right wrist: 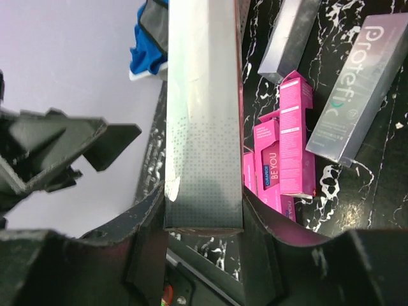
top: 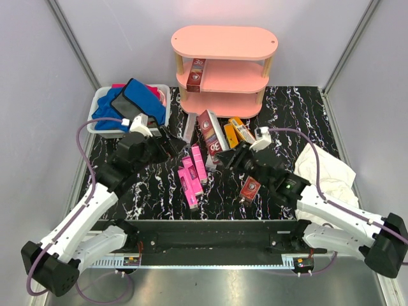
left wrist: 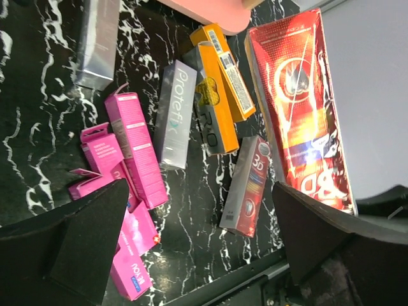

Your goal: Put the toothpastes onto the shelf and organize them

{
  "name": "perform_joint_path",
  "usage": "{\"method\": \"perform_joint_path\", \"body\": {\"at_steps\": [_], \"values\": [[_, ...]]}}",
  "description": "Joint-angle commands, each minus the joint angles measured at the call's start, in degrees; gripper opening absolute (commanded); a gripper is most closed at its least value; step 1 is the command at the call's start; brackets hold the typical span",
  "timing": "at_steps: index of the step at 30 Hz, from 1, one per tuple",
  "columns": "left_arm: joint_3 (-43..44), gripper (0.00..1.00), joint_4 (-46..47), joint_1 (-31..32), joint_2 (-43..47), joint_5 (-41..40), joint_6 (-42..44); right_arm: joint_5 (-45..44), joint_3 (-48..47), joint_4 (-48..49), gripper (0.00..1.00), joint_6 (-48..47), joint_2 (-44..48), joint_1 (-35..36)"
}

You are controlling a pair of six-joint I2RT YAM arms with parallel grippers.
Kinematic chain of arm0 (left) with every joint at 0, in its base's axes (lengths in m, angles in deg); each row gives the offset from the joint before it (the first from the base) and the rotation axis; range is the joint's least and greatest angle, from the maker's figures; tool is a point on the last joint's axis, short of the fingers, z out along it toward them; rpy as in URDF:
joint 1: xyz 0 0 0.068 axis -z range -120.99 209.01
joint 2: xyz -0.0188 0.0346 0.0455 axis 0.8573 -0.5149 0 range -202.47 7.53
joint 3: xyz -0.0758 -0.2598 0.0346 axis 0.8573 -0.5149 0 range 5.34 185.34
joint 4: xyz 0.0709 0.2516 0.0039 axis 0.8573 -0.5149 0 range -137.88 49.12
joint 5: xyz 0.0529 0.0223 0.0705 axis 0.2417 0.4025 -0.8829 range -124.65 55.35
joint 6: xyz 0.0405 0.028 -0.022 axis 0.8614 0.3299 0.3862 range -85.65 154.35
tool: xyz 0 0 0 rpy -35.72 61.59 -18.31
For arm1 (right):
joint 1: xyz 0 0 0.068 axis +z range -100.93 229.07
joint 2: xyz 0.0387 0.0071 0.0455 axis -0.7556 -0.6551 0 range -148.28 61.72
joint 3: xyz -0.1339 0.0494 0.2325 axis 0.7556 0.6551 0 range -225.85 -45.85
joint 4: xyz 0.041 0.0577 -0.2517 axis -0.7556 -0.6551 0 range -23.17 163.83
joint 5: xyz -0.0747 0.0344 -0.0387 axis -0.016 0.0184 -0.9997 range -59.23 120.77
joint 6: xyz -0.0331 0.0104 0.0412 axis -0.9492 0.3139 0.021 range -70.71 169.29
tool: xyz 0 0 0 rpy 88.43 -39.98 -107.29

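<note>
Grey walls (top: 127, 38) stand around a black table (top: 299, 115) with white veins. The shelf (top: 223, 41), salmon-pink with 3 tiers, stands at the far middle. 1 dark red box (top: 196, 73) is on its middle tier, at the left end. More toothpastes (top: 197, 162) lie on the table in front of the shelf: silver and orange boxes (top: 233, 132) near its foot, and pink boxes (top: 188, 178) farther from it. A white bin (top: 95, 125) with blue cloths (top: 137, 99) is left of the shelf.

The right end effector (right wrist: 204, 213) is narrow, clamped on a big red box (right wrist: 204, 115) near one end, so the long part sticks out past the fingers. The left end effector (left wrist: 201, 236) is wide and holds nothing. It hangs above the loose boxes in front of the shelf.

I judge that the step is to carry the held box to the shelf. To do it well, the right arm should lift the box above the pile and turn its long side along the tier. Then it should pass between the wooden posts (top: 180, 64) without touching them. With a grip at the end the box may swing or slip, so slow movement helps. It should land beside the dark red box, not on it, and the fingers should open only when the box rests on the tier.
</note>
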Motion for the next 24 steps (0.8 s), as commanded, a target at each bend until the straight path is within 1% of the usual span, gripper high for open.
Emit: {"method": "perform_joint_path", "body": {"at_steps": [1, 2, 3, 4, 5, 6, 8, 11, 16, 19, 24], "values": [[0.53, 0.99, -0.48, -0.10, 2.20, -3.08, 3.61, 18.37, 4.28, 12.84, 0.24, 10.64, 3.29, -9.21], [0.44, 0.99, -0.66, -0.10, 2.28, -2.99, 3.70, 20.76, 6.21, 17.03, 0.24, 12.40, 3.20, -10.90], [0.27, 0.99, -0.75, -0.10, 2.20, -2.90, 3.88, 25.22, 7.18, 19.42, 0.24, 15.46, 2.50, -12.40], [-0.17, 0.99, -0.66, -0.10, 2.20, -2.73, 4.05, 27.44, 8.15, 22.32, 0.24, 16.97, 1.97, -15.54], [-0.35, 0.99, -0.75, -0.02, 2.37, -2.55, 3.97, 29.20, 10.07, 28.70, 0.23, 18.55, 1.10, -16.71], [-0.44, 0.99, -0.75, -0.10, 2.37, -2.46, 3.88, 32.44, 10.53, 31.20, 0.23, 21.70, -0.83, -18.20], [-0.70, 0.99, -0.66, -0.10, 2.63, -2.11, 3.79, 34.92, 11.06, 37.60, 0.23, 23.92, -3.38, -21.18], [-1.14, 0.99, -0.75, -0.10, 3.07, -2.02, 4.05, 37.30, 10.19, 41.23, 0.22, 26.21, -7.25, -23.04], [-2.55, 0.99, -0.92, -0.10, 4.22, -2.11, 4.32, 37.66, 7.29, 40.37, 0.21, 25.60, -9.90, -25.33], [-3.34, 0.99, -1.19, -0.10, 4.74, -2.29, 4.76, 36.78, 3.95, 37.47, 0.21, 24.11, -11.30, -26.82], [-3.95, 0.99, -1.36, -0.10, 5.53, -2.02, 5.20, 35.29, -3.61, 33.95, 0.21, 22.61, -17.27, -28.14]]}}
